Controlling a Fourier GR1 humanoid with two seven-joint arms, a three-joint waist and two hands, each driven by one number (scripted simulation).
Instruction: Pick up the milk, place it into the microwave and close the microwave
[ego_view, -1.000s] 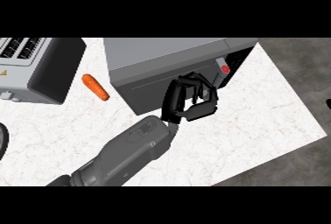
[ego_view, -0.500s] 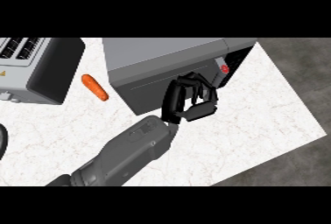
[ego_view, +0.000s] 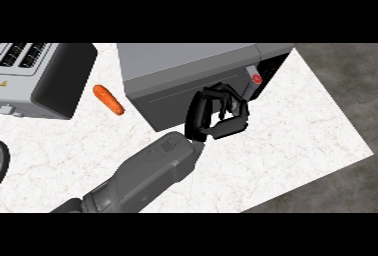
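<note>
Now, hand: I saw left hand (ego_view: 218, 114) w/ fingers curled, holding nothing, at microwave (ego_view: 184, 75) door.
Carrot (ego_view: 108, 99): left of microwave.

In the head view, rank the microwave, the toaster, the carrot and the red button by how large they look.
1. microwave
2. toaster, though the left edge cuts it off
3. carrot
4. red button

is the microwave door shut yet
Yes: no gap shows at the microwave door's right edge, where the left hand rests.
</note>
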